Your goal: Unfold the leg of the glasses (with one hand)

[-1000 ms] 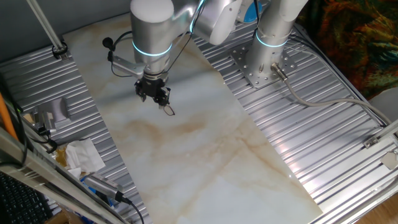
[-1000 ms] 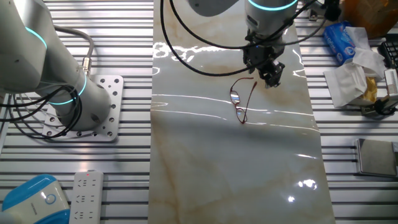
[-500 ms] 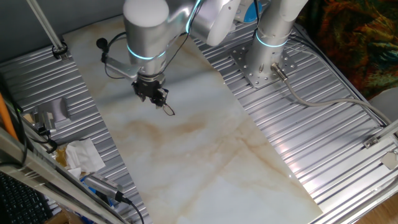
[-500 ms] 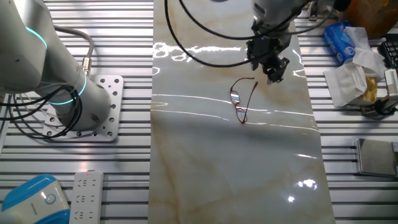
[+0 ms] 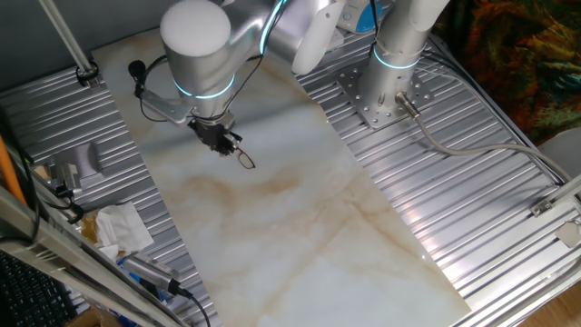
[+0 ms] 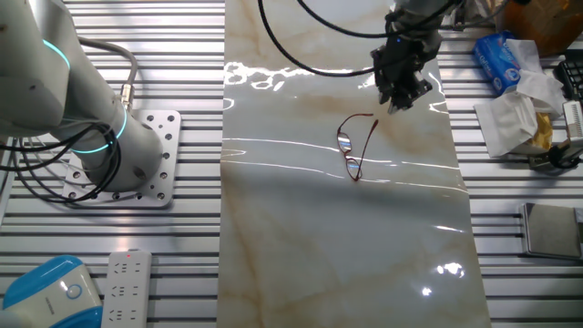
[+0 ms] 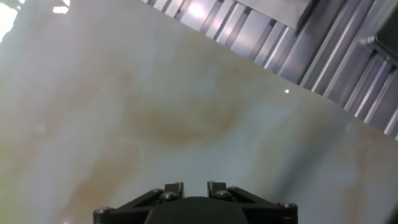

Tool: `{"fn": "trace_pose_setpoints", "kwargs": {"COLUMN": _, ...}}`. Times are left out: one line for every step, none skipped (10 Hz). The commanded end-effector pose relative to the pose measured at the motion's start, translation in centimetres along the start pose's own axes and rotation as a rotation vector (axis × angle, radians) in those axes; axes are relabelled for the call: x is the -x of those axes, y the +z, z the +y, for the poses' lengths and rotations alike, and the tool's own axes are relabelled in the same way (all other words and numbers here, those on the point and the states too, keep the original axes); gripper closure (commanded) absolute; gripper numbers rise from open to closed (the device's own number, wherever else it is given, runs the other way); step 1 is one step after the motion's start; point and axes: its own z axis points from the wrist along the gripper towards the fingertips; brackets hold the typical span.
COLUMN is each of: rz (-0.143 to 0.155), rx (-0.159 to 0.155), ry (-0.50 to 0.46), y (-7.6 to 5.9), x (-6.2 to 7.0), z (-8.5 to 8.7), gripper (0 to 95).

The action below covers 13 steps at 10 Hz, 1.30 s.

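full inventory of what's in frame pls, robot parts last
glasses: 1, reddish-brown wire frame, on the marble slab, one leg swung out toward the claw
marble slab: 1, white with tan veins, centre of the ribbed metal table
blue packet: 1, blue, table's edge beyond the claw
crumpled tissue: 1, white, beside the blue packet
power strip: 1, white, near corner of the table
blue-and-white device: 1, next to the power strip
second arm: 1, grey, bolted to a base plate, idle
claw: 1, black, above the slab just past the glasses, holding nothing; fingers close together in the hand view
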Motion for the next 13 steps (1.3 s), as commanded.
{"fn": "trace_pose_setpoints", "kwargs": {"rz": 0.049, "rx": -0.012, "ry": 0.015, "y": -0.8, "x": -1.5, "z": -0.6, "gripper": 57.0}}
{"fn": "trace_pose_setpoints", "kwargs": {"rz": 0.065, "rx": -0.025, "ry": 0.023, "y": -1.1, "x": -2.1, "z": -0.8, "gripper": 57.0}}
{"fn": "trace_pose_setpoints", "kwargs": {"rz": 0.079, "rx": -0.02, "ry": 0.04, "y": -1.3, "x": -2.6, "z": -1.0, "gripper": 57.0}}
{"fn": "trace_pose_setpoints", "kwargs": {"rz": 0.107, "rx": -0.017, "ry": 0.064, "y": -1.7, "x": -3.6, "z": -1.2, "gripper": 57.0}}
{"fn": "trace_pose_setpoints", "kwargs": {"rz": 0.114, "rx": -0.013, "ry": 0.081, "y": -1.9, "x": -4.2, "z": -1.3, "gripper": 57.0}}
{"fn": "trace_pose_setpoints", "kwargs": {"rz": 0.12, "rx": -0.003, "ry": 0.111, "y": -2.1, "x": -5.2, "z": -1.5, "gripper": 57.0}}
{"fn": "trace_pose_setpoints", "kwargs": {"rz": 0.124, "rx": -0.003, "ry": 0.125, "y": -2.2, "x": -5.5, "z": -1.6, "gripper": 57.0}}
{"fn": "trace_pose_setpoints", "kwargs": {"rz": 0.122, "rx": 0.002, "ry": 0.17, "y": -2.3, "x": -6.3, "z": -1.6, "gripper": 57.0}}
{"fn": "trace_pose_setpoints", "kwargs": {"rz": 0.103, "rx": 0.035, "ry": 0.228, "y": -1.9, "x": -7.2, "z": -1.6, "gripper": 76.0}}
{"fn": "trace_pose_setpoints", "kwargs": {"rz": 0.098, "rx": 0.051, "ry": 0.252, "y": -1.6, "x": -7.9, "z": -1.6, "gripper": 76.0}}
{"fn": "trace_pose_setpoints", "kwargs": {"rz": 0.097, "rx": 0.059, "ry": 0.271, "y": -1.4, "x": -9.1, "z": -1.6, "gripper": 76.0}}
{"fn": "trace_pose_setpoints", "kwargs": {"rz": 0.091, "rx": 0.08, "ry": 0.297, "y": -1.1, "x": -10.0, "z": -1.6, "gripper": 76.0}}
{"fn": "trace_pose_setpoints", "kwargs": {"rz": 0.088, "rx": 0.087, "ry": 0.302, "y": -1.0, "x": -10.6, "z": -1.5, "gripper": 76.0}}
